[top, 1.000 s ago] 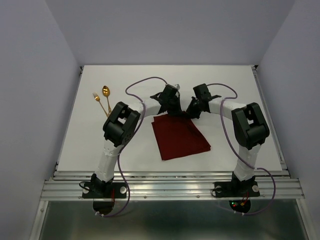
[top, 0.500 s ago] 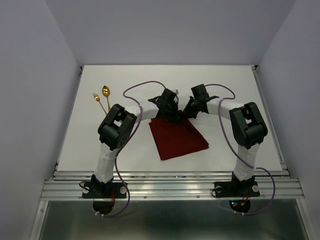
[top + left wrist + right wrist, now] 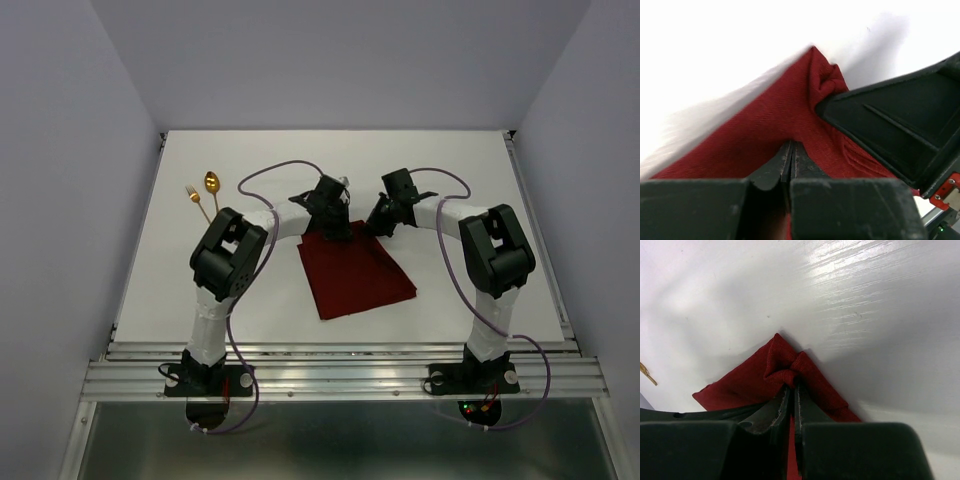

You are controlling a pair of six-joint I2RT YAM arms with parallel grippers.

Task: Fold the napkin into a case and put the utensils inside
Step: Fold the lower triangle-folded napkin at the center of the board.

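To smooth the folded cloth, left gripper (image 3: 791, 146): jaws pressed together on the dark red cloth along its far edge, with the weave running right up to the tips. It holds no cloth; the closed tips slide over the flat cloth, pressing on it.
Right gripper (image 3: 791, 386): pinched tight, on the far right corner, which is bunched into a small puckered knot at the fingertips.
Spacing of the two: close together; in the left wrist view the right gripper's black body sits just beside the left one's tips.
Likely reason for this hold: the right gripper keeps the corner still while the closed left one sweeps left over the cloth to smooth it.
Napkin (image 3: 360, 275): lies already folded at mid-table, its near part flat and only the far edge gathered.
Case: not formed yet; no pouch or pocket shows, so nothing holds anything.
Spoon (image 3: 211, 183) and fork (image 3: 192, 194): lie side by side at the far left, well apart from the cloth and outside it.
Table (image 3: 450, 170): white, carrying all of it.
Stage, as I judge it: smoothing the folded napkin.
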